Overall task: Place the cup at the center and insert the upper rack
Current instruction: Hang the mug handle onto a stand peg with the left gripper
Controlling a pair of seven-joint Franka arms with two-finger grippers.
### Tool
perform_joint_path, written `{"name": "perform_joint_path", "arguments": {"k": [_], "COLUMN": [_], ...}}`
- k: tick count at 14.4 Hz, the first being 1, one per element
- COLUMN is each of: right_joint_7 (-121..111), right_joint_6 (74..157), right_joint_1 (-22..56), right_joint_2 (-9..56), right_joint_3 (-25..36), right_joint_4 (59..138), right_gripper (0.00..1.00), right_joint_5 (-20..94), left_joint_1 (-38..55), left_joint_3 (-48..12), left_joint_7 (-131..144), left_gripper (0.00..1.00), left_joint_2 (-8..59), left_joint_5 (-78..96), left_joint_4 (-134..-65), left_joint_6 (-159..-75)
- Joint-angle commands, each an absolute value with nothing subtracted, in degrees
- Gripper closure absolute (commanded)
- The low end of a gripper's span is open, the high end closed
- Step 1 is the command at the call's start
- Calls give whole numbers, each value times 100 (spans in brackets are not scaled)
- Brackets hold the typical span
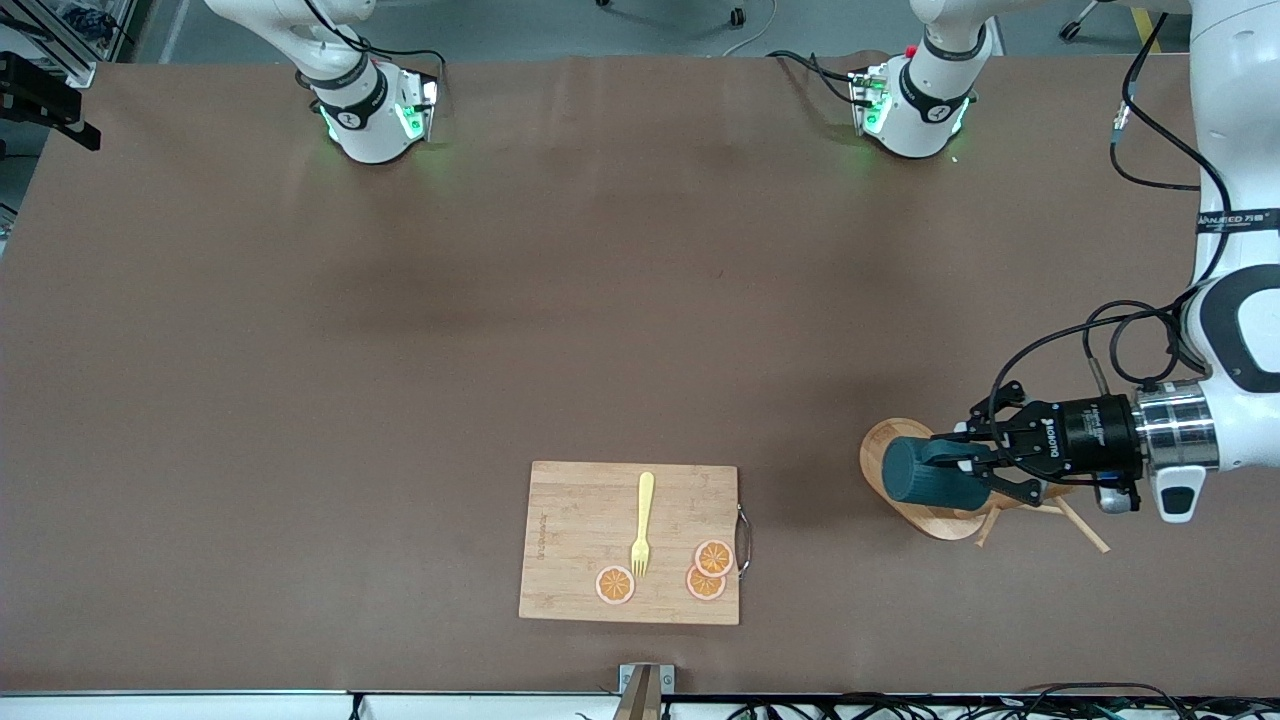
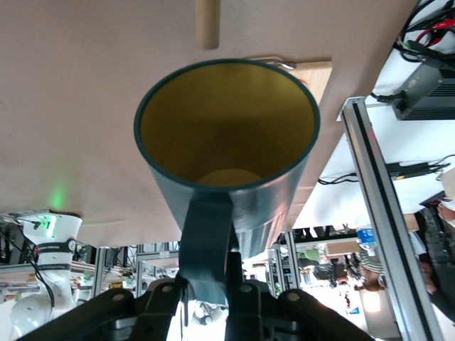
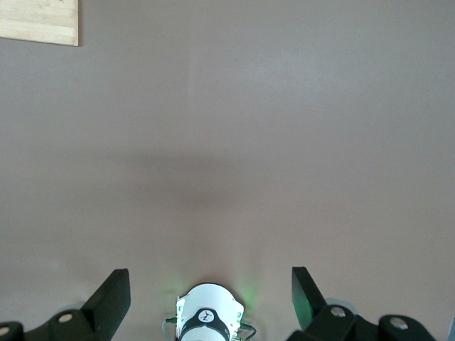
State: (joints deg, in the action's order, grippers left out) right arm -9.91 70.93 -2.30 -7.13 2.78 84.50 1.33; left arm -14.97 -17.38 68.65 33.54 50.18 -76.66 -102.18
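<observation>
Aloft at the left arm's end of the table, left gripper (image 1: 975, 462) clamped on the handle of the teal cup (image 1: 920, 470), cup lying sideways over the wooden upper rack (image 1: 905, 515), right gripper (image 3: 211, 298) fingers spread wide, high above bare tabletop, waiting, cutting board (image 1: 580, 520) well apart.

Teal cup (image 1: 912, 470), mustard inside. Light wood rack (image 1: 925, 522) and board (image 1: 580, 530). Yellow fork (image 1: 642, 523). Orange slices (image 1: 705, 570), pale rims. Brown table (image 1: 400, 350).

Bare table (image 1: 400, 330) mid-span — only the cutting board (image 1: 580, 520) obstructs, camera-side.
</observation>
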Motion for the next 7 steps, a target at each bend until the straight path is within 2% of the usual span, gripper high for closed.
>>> {"name": "perform_joint_path", "arguments": {"k": [1, 4, 7], "right_joint_7": [-1090, -1055, -976], "right_joint_6": [7058, 6830, 6803], "right_joint_1": [-299, -281, -255], "right_joint_2": [-607, -335, -351], "right_joint_3": [237, 237, 229], "right_joint_4": [8315, 7946, 7928], "right_gripper": [0, 0, 0], "right_joint_5": [123, 123, 193], "left_joint_1": [-1696, -1723, -1784], "left_joint_3": [-1775, -1775, -1775], "left_joint_7": [6820, 6803, 6811], "left_gripper": [99, 99, 99], "left_joint_2": [3436, 3542, 3656], "left_joint_5": [5212, 5273, 5379], "left_joint_4": [-7603, -7611, -7603], "left_joint_6": [-10055, -10028, -10020]}}
